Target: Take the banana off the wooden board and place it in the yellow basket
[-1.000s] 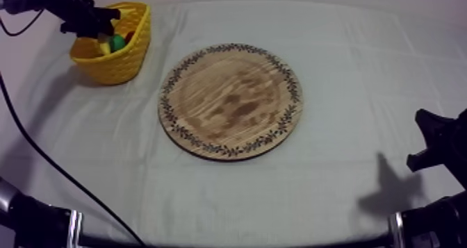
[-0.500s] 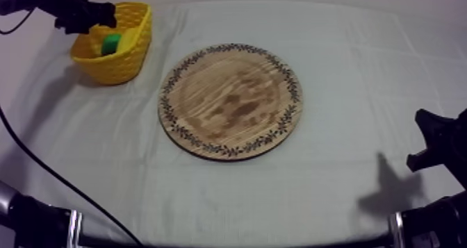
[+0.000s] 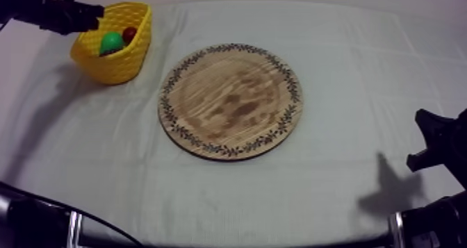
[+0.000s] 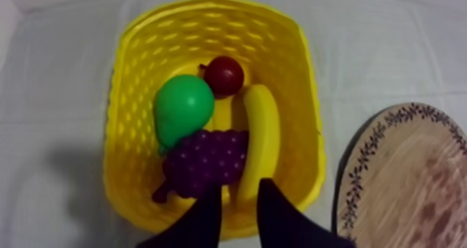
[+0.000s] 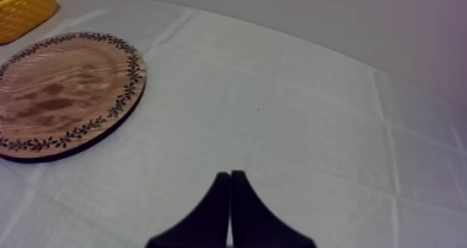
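Grey-white cloth (image 3: 361,91) spread flat, with the round wooden board (image 3: 231,100) at centre, bare of fruit. Far left: yellow basket (image 3: 121,67), holding the banana (image 4: 260,143) already. Lying lengthwise along the basket's board-side wall, beside the grapes (image 4: 208,160), with the pear (image 4: 182,110) and small red fruit (image 4: 224,76) close by.

Left gripper (image 4: 240,189) poised at the basket's rim, jaws spread with nothing between them. Probably above the rim rather than touching it, though height hard to judge from this angle. Right gripper (image 5: 230,176) low at the near right, well apart from the board, jaws pressed together in a narrow wedge.

Judged from this: placing done, clearing away in hand. Best done by rising straight up before swinging off, jaws left apart, so as not to snag the woven wall or tip the basket. No call to touch the banana.

Smooth, plain yellow, gently curved, blunt at the ends. Glossy enough to look like hard plastic, so likely slippery under a pinch.
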### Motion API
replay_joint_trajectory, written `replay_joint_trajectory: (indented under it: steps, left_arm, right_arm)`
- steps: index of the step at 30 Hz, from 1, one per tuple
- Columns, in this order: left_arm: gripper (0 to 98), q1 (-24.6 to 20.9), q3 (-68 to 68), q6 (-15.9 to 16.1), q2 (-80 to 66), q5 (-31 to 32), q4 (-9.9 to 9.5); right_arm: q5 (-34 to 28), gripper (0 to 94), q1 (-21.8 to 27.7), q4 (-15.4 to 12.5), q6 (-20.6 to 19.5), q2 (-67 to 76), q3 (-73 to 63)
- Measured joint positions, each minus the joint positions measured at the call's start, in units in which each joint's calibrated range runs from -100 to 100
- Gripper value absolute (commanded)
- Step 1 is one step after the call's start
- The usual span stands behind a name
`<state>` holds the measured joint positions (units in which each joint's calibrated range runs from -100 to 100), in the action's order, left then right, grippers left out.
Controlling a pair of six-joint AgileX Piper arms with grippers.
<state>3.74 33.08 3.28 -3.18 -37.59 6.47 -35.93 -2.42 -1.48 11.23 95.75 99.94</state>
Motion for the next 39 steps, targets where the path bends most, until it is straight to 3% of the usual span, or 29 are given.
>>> replay_joint_trajectory:
  steps: [6,17,30,39]
  left_arm:
    - [2.1,0.3,10.8,-0.1,-8.8,3.0,0.00]
    - [0.1,-0.9,32.5,0.5,-27.8,9.5,0.00]
    - [0.0,-2.8,61.2,-5.2,-59.6,20.2,-0.37]
    - [0.0,-3.5,66.6,-7.8,-76.7,14.6,-5.77]
  right_arm:
    - [0.0,0.3,0.0,0.0,0.0,0.0,0.0]
    - [0.0,0.3,0.0,0.0,0.0,0.0,0.0]
    - [0.0,0.3,0.0,0.0,0.0,0.0,0.0]
    - [-0.1,0.3,0.0,0.0,0.0,0.0,0.0]
